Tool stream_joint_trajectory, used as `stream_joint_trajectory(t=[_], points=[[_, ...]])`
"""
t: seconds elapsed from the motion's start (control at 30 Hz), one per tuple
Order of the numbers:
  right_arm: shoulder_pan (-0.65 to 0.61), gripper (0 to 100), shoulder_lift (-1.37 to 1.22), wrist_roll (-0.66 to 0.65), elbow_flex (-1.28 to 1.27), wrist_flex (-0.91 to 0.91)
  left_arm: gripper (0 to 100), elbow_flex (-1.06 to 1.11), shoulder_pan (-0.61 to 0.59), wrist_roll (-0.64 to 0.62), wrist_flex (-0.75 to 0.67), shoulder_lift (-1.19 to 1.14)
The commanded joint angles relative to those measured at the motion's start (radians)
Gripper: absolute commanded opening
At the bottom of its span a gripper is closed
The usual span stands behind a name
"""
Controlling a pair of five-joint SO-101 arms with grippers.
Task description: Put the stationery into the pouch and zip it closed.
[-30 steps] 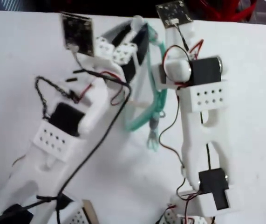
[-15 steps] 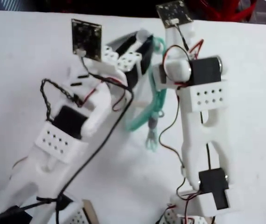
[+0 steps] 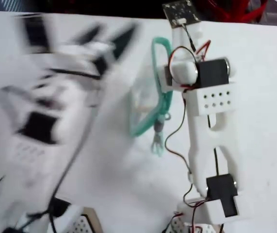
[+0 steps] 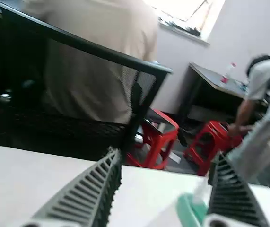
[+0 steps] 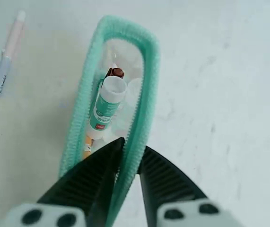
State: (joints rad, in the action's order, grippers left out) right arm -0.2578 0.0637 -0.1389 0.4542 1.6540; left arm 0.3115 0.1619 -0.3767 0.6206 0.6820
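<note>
The teal-edged clear pouch [image 5: 125, 90] stands open on the white table, and my right gripper [image 5: 131, 147] is shut on its zipper rim. Inside lie a white glue stick [image 5: 107, 101] with a teal label, a brown-tipped item and something orange. A white and blue pen [image 5: 4, 61] lies on the table beside the pouch. In the high view the pouch [image 3: 154, 92] sits just left of the right arm [image 3: 211, 97]. My left gripper [image 4: 167, 156] is open and empty, lifted above the table, with a corner of the pouch [image 4: 190, 210] below it. It appears blurred in the high view [image 3: 109, 41].
The left arm [image 3: 41, 126] spans the left half of the table. A chair [image 4: 78, 71], red stools [image 4: 161, 137] and a person stand in the room behind. Bare white table [image 3: 264, 73] lies to the right of the right arm.
My left arm has pulled back from the pouch's mouth and swung left, blurred by motion. The right arm and the pouch have stayed put.
</note>
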Motion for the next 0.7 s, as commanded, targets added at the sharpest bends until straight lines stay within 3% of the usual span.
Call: stream_joint_trajectory(t=[0.0,0.2,0.43,0.53,0.67], points=[[0.008,1.8,0.035,-0.005,0.014,-0.033,29,-0.043,-0.231,-0.006,0.112,0.111],[-0.07,1.8,0.039,-0.183,0.158,-0.01,29,0.103,-0.426,0.215,0.267,0.071],[-0.205,1.9,0.039,-0.64,0.253,0.061,29,0.229,-0.456,0.365,0.264,-0.139],[-0.216,1.9,0.036,-0.678,0.258,0.059,29,0.213,-0.456,0.387,0.25,-0.252],[-0.188,1.9,0.021,-0.626,0.232,0.058,29,0.173,-0.453,0.365,0.14,-0.453]])
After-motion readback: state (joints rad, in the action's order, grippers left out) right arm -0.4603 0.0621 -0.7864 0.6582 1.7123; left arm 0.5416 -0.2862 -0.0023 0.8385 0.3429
